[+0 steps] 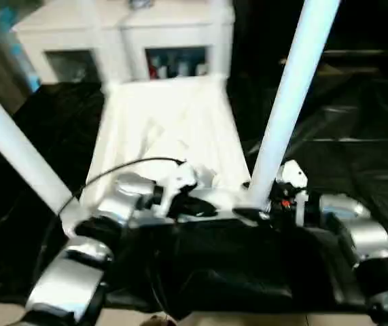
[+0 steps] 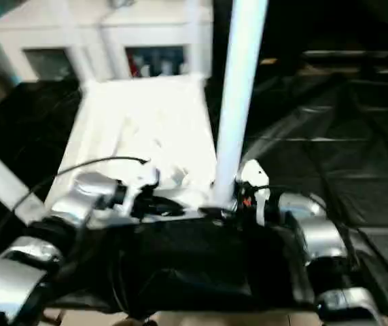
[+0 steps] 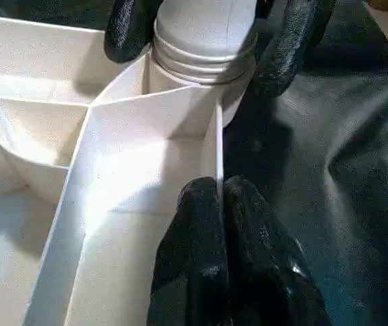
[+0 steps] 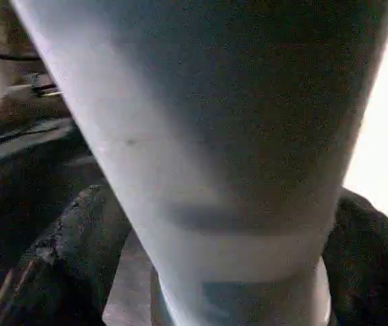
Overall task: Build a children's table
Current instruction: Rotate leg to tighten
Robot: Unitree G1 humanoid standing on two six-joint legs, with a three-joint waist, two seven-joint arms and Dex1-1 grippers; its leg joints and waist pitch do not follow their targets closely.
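Observation:
The children's table top [image 1: 173, 122] lies upside down, ribbed underside up, on the black-covered work table. One white leg [image 1: 289, 102] stands in its near right corner socket. Another leg [image 1: 17, 146] rises slanting from the near left corner. My left gripper [image 1: 197, 207] reaches across to the near edge and is shut on the top's thin rim wall [image 3: 217, 136], close to the right leg. My right gripper [image 1: 258, 212] is open, and its black fingers [image 3: 292, 41] stand on either side of that leg's ringed base [image 3: 204, 47].
A white shelf unit [image 1: 126, 34] with small bottles stands behind the table top. Wrinkled black sheeting [image 1: 357, 156] covers the work table to the right. A black cable [image 1: 132, 163] arcs over my left forearm.

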